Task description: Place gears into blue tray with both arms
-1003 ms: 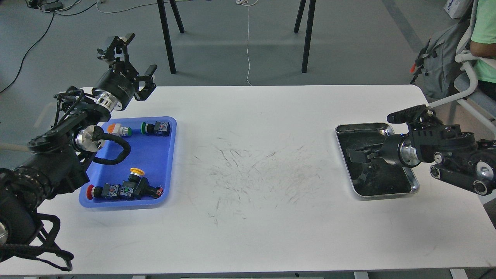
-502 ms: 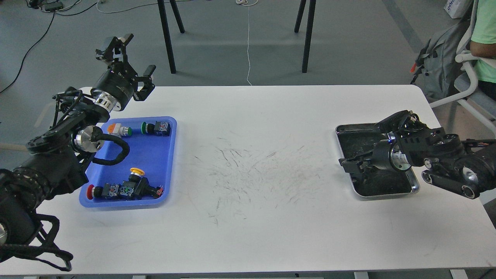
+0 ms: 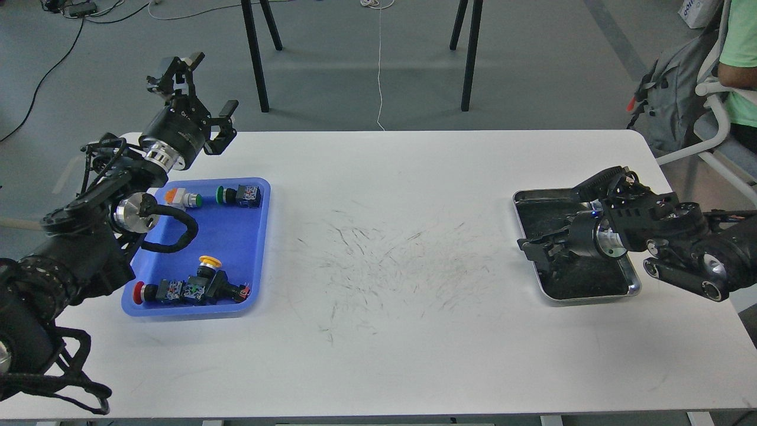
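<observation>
The blue tray [image 3: 236, 236] lies at the table's left and holds several colour-capped push-button switches. No gears can be made out anywhere; against the dark bottom of the silver tray [image 3: 547, 198] on the right nothing that small shows. My left gripper [image 3: 198, 94] is raised above the table's back left corner, behind the blue tray, open and empty. My right gripper [image 3: 535, 245] hangs over the silver tray's left rim, pointing left. Its dark fingers merge with the tray bottom, so I cannot tell whether they hold anything.
The white table [image 3: 384, 331] shows scuff marks at its middle. Black stand legs [image 3: 254, 59] rise behind the far edge. A seated person [image 3: 739, 53] and a chair are at the far right.
My right gripper has moved slightly left to the silver tray's left rim and dropped slightly. The left arm has barely moved.
</observation>
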Available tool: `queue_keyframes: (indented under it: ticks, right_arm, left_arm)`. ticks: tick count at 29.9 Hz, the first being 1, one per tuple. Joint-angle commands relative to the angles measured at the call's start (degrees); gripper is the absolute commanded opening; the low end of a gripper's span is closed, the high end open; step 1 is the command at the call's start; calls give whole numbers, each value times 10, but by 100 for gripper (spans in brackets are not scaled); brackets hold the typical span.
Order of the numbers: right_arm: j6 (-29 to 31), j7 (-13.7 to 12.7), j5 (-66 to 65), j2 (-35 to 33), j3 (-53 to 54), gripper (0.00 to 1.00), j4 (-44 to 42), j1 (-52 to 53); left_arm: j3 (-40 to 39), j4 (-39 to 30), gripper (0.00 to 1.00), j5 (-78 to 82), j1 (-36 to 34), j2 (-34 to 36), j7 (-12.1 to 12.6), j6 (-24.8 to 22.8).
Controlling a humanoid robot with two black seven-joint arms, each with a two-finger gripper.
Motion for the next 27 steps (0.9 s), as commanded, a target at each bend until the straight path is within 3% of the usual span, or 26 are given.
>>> queue_keyframes:
  ticks: [1, 27]
  right_arm:
    - [1, 1, 2, -3, 0, 85, 0, 5]
    - [-6, -6, 10, 6, 9, 93, 4, 12]
  left_arm:
    - [0, 0, 100, 0, 2, 1, 0, 0]
    - [-5, 0, 100, -1, 2, 3, 0, 0]
